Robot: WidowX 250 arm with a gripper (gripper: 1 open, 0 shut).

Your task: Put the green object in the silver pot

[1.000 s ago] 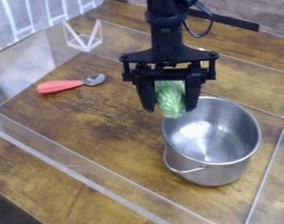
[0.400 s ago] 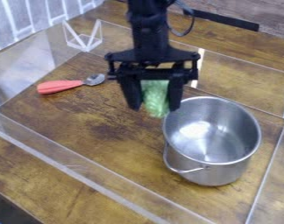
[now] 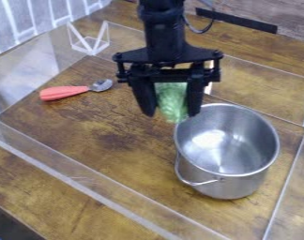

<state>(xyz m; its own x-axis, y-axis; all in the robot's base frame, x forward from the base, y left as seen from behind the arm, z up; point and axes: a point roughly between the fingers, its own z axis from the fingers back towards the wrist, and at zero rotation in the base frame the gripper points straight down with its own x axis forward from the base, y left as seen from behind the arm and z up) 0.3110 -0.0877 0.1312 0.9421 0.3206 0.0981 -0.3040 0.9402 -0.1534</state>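
A: Count?
B: One pot (image 3: 227, 148), one green vegetable (image 3: 174, 101), one spoon (image 3: 70, 91) on the desk (image 3: 80, 141).
A: Pincer (image 3: 171, 105)?
B: Clamped on the vegetable, hanging just left of the pot rim. Shifted slightly right since the last frame.

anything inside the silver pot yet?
No. The silver pot shows only its bare shiny floor; the near inner wall is hidden by the rim. The green object hangs in the gripper, left of the pot.
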